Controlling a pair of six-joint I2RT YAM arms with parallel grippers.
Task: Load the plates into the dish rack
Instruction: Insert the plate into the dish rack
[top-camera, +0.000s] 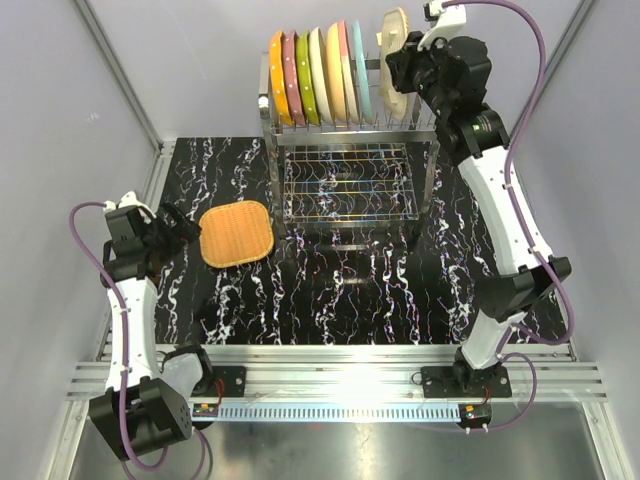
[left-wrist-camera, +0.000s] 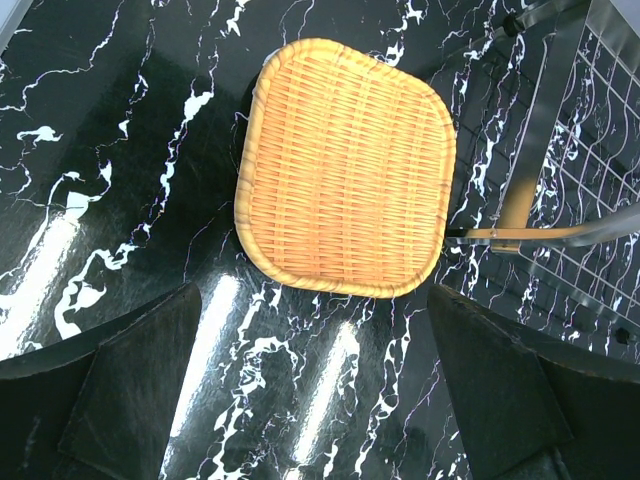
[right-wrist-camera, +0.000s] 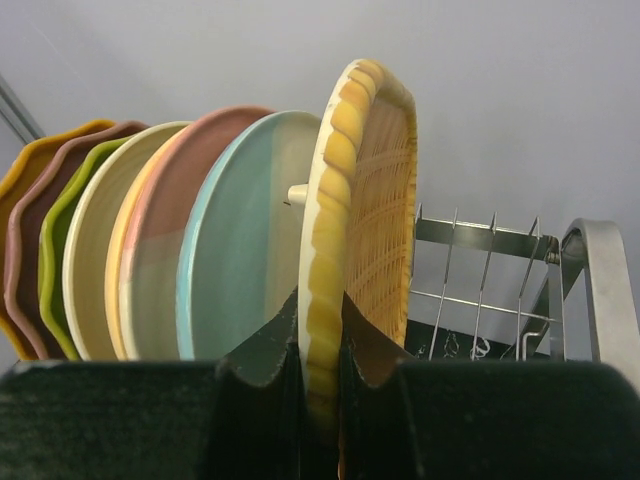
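Several plates (top-camera: 315, 77) stand on edge in the top tier of the dish rack (top-camera: 345, 170): orange, pink, lime-green, cream, tan and light blue (right-wrist-camera: 240, 240). My right gripper (right-wrist-camera: 322, 330) is shut on the rim of a yellow woven plate (right-wrist-camera: 365, 190), held upright just right of the light blue one, above the rack's right end (top-camera: 395, 50). A second woven plate (top-camera: 237, 234) lies flat on the table left of the rack. My left gripper (left-wrist-camera: 310, 400) hovers open just short of that plate's near edge (left-wrist-camera: 345, 165), nothing between its fingers.
Bare upright prongs (right-wrist-camera: 485, 270) stand to the right of the held plate. The rack's lower wire grid shelf (top-camera: 345, 185) holds nothing. A rack leg (left-wrist-camera: 540, 150) stands right of the flat woven plate. Grey walls enclose the black marble table (top-camera: 330, 290).
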